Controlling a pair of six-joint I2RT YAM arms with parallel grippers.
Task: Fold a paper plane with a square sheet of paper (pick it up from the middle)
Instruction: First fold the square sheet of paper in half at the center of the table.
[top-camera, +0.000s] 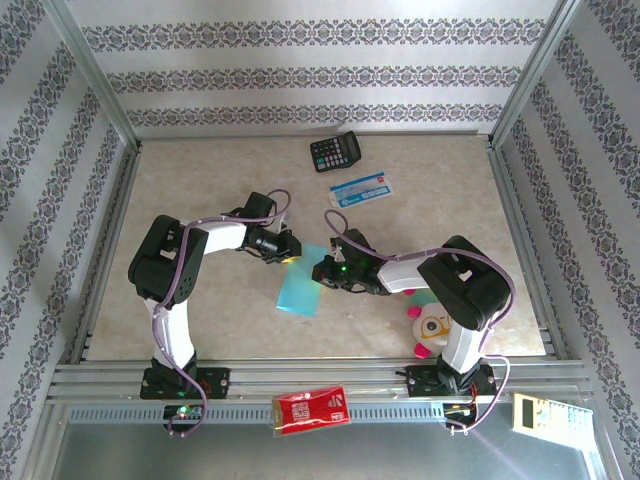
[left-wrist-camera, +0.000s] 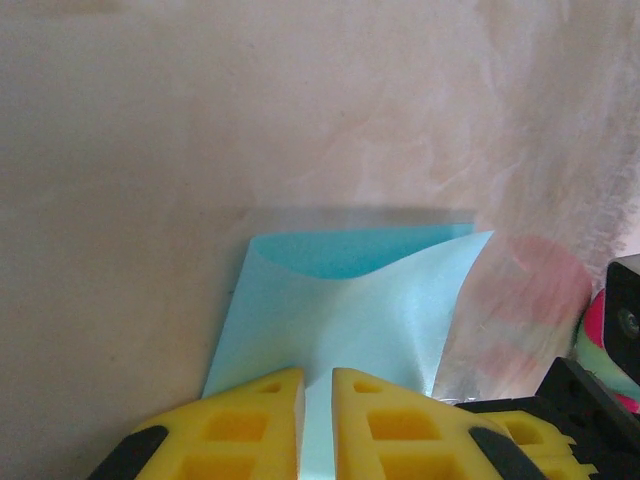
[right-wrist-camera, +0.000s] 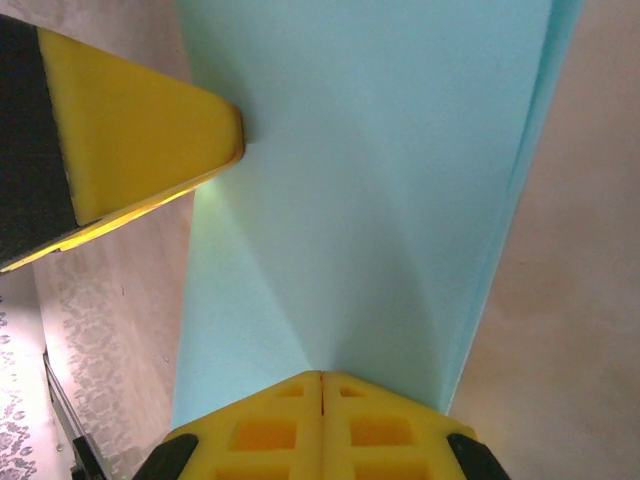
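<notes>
Paper (top-camera: 299, 292), light turquoise and folded over, lay between both hands on the middle of the table (top-camera: 200, 200). Over one edge the left hand (left-wrist-camera: 318, 378) was part open, not yet pinching it; the right hand (right-wrist-camera: 321, 378) was clamped tight on the opposite edge.

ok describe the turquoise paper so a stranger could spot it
Start at the beige marbled table and look at its middle. There the thin light turquoise paper sheet lies under the left pincer and the right pincer. Unlike the blue-and-white rectangular card farther back, it is plain and creased.
</notes>
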